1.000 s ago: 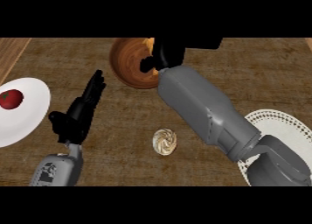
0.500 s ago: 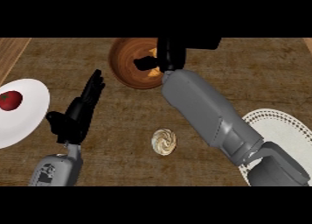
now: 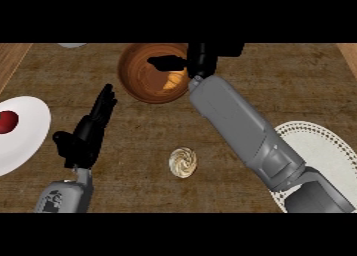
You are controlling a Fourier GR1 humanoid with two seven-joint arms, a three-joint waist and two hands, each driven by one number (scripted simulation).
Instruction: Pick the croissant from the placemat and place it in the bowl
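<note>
Right hand (image 3: 198, 59) out over the far rim of the wooden bowl (image 3: 140, 75), forearm stretched diagonally across the counter from lower right. Inside the bowl, a golden-brown piece shows just below the hand, most likely the croissant (image 3: 173, 83); it looks to be lying in the bowl or all but there. Fingers and thumb read as parted with nothing plainly between them, though part of the hand is cut off by the top of the view. Judgement: placing is done or nearly done, and what remains is to lift the hand clear and draw the arm back. The white lace placemat (image 3: 330, 155) at lower right has nothing visible on its showing part; the forearm covers its near-left side. Left hand (image 3: 86, 135) rests open at lower left, fingers up. Room: open counter between bowl and placemat for pulling back, but a small swirled pastry (image 3: 183, 162) sits just beside the forearm's path. A white plate (image 3: 29, 135) with a red tomato (image 3: 4, 122) lies at the left edge, well apart from the working arm
</note>
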